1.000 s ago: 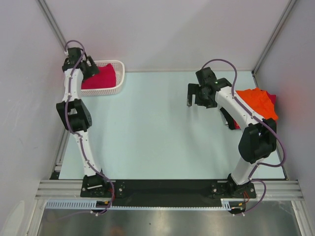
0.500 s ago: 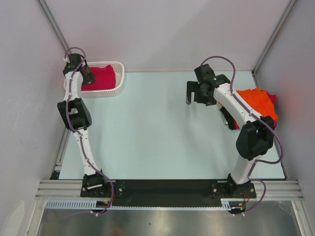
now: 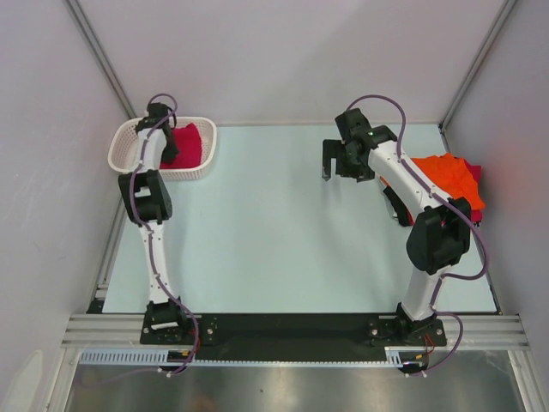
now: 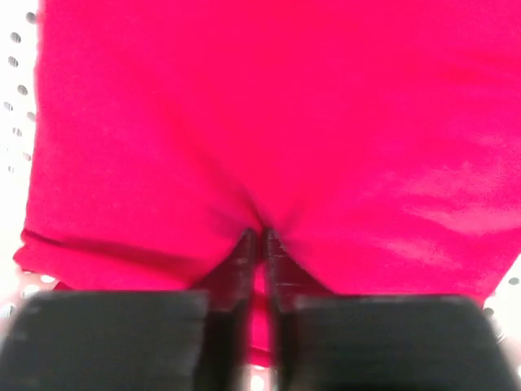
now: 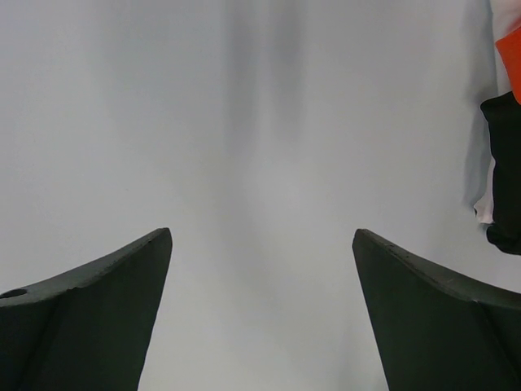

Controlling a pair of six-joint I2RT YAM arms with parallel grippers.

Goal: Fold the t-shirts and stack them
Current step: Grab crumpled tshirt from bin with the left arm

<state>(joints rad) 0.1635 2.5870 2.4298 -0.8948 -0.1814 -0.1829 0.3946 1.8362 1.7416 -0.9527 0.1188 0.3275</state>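
Note:
A crimson t-shirt [image 3: 192, 141] lies bunched in the white mesh basket [image 3: 125, 142] at the back left. My left gripper [image 3: 170, 154] reaches down into the basket, and its jaws are shut on a pinch of that crimson cloth [image 4: 269, 122], which fills the left wrist view around the gripper [image 4: 260, 236]. An orange t-shirt [image 3: 446, 178] lies crumpled at the right edge of the table, with a bit of crimson cloth [image 3: 474, 173] showing behind it. My right gripper [image 3: 334, 168] hangs open over bare table, left of the orange shirt, nothing between its fingers [image 5: 260, 232].
The pale table [image 3: 274, 223] spreads between the two arms. Grey walls close in on the left, back and right. The right arm's own links lie over the left part of the orange shirt. A sliver of orange cloth [image 5: 511, 57] shows at the right wrist view's right edge.
My left gripper swung from the basket's left rim to over the crimson t-shirt, dropped onto it and shut on the cloth. The right gripper drifted slightly back and left, still open.

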